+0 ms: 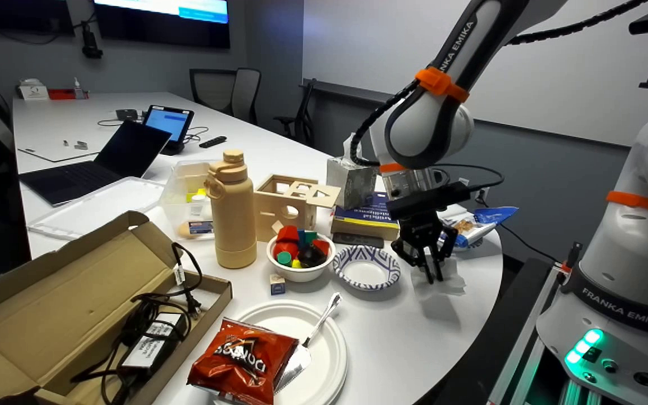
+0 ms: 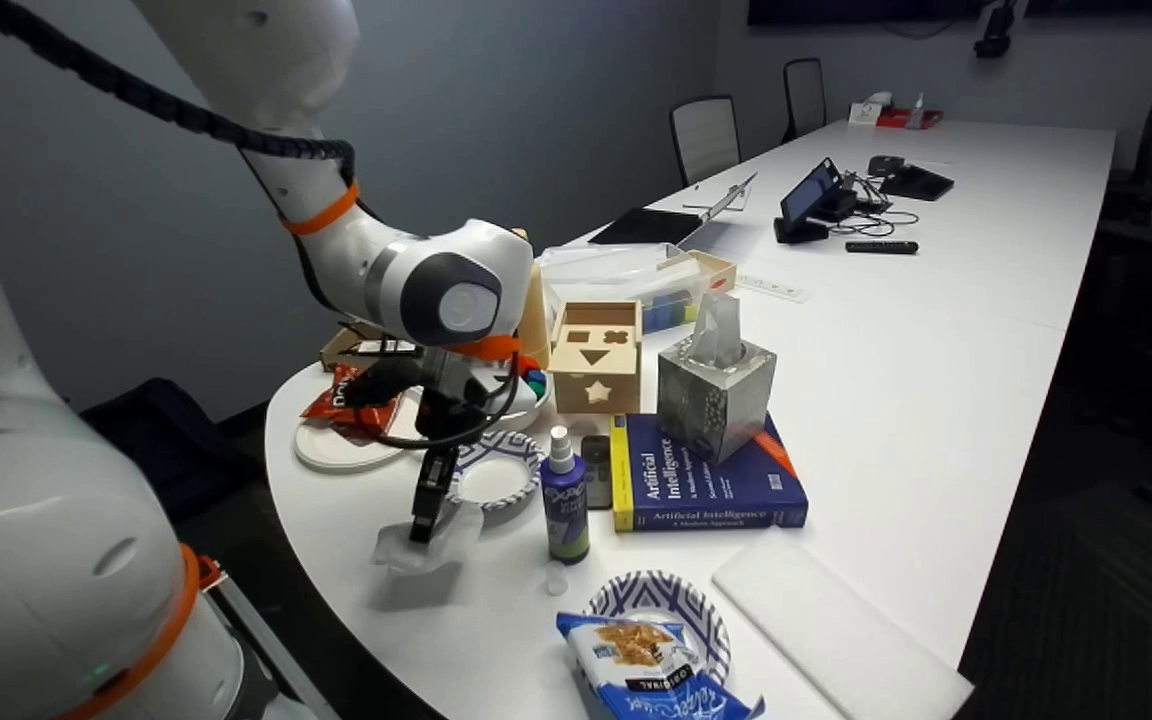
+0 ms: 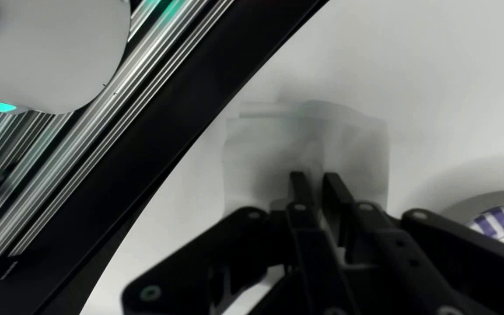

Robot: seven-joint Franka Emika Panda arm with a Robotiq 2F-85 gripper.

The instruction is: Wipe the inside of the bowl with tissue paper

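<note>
Just beside the shallow, blue-patterned white paper bowl (image 1: 367,273), over the white table (image 1: 391,337), we see the black two-fingered gripper (image 1: 435,278) letting go of a thin, translucent white tissue (image 1: 455,282); in the wrist view the tissue fans out, creased and pale, to both sides of the fingers (image 3: 301,188); we cannot quite tell whether its lower edge touches the table. Both exterior views give us the bowl's plain white inside, while the wrist view catches only part of it; the small blue-faced wooden cube (image 1: 277,285) shows in an exterior view alone.
</note>
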